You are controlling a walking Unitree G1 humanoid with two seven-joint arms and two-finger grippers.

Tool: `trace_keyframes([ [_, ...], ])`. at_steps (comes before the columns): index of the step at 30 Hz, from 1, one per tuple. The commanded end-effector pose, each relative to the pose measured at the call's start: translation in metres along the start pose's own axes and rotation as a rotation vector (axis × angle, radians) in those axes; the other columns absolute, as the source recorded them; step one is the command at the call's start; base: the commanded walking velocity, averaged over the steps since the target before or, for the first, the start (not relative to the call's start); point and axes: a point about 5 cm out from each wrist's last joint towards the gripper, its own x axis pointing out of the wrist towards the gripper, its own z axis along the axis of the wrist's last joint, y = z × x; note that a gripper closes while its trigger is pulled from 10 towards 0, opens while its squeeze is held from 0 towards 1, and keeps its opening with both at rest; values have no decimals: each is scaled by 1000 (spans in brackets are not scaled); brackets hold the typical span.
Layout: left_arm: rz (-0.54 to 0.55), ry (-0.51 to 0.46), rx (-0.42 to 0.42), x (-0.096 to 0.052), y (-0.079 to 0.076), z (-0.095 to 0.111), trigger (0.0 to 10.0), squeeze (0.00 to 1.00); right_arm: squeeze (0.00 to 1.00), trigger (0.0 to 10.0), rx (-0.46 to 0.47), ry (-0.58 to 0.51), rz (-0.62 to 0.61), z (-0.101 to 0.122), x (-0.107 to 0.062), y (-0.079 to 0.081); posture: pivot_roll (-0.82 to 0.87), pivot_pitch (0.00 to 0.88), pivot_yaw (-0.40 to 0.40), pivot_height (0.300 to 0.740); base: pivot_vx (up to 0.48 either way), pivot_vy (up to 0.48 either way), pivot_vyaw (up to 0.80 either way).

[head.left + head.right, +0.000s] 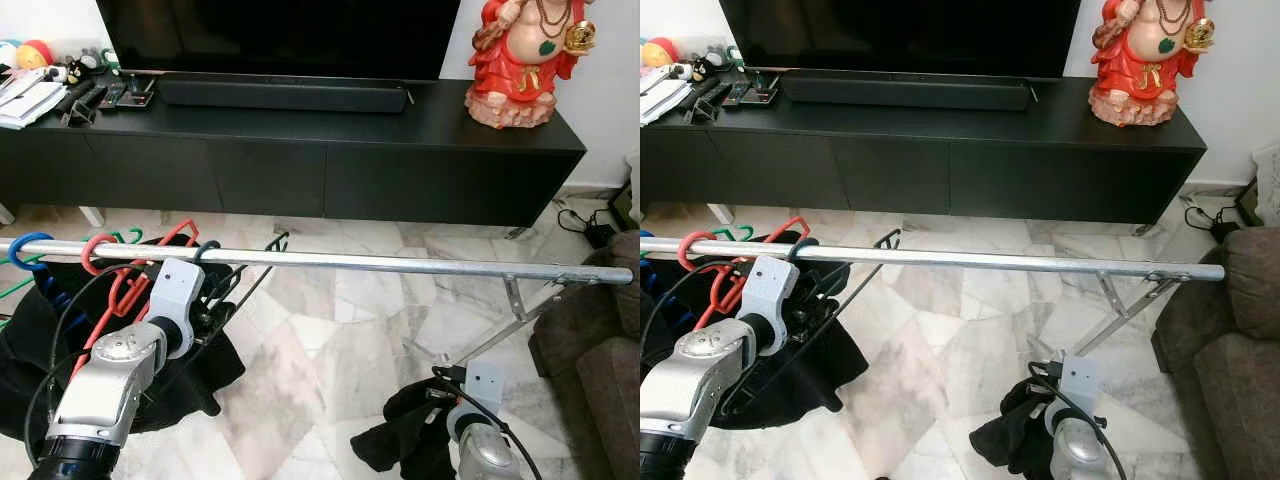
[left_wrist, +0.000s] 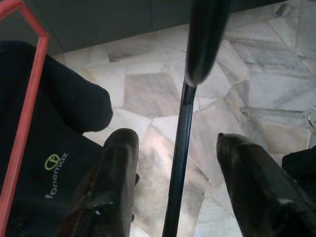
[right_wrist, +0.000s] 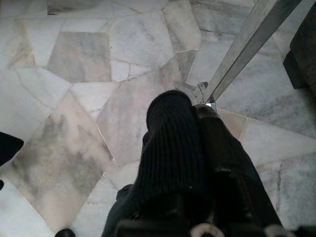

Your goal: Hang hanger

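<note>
A silver rail (image 1: 400,262) runs across in front of me. At its left end hang a blue hanger (image 1: 25,245), a red hanger (image 1: 130,285), a green hanger (image 1: 125,236) and a black hanger (image 1: 245,285), whose hook is over the rail. My left gripper (image 2: 174,137) is open just below the rail, and the black hanger's thin bar (image 2: 177,163) passes between its fingers without being clamped. A black shirt (image 2: 54,148) with a small logo hangs beside it. Low on the right, my right gripper (image 3: 197,113) is shut on a black knitted garment (image 3: 168,148) well above the floor.
A long black TV cabinet (image 1: 300,160) stands behind the rail, with a red statue (image 1: 520,60) at its right end. The rack's slanted metal leg (image 1: 515,310) drops to the marble floor on the right. A brown sofa (image 1: 600,340) lies at the far right.
</note>
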Motion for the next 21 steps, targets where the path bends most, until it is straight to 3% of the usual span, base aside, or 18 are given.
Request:
trace_keyframes([
  [1, 4, 25, 31, -2, 0, -2, 0, 0, 0, 10000, -1, 9, -2, -4, -1, -1, 15, 188, -3, 740, 0, 0, 0],
  [21, 17, 38, 66, -1, -6, -6, 0, 0, 0, 10000, -8, 14, 2, -4, -1, 0, 12, 185, -1, 740, 0, 0, 0],
])
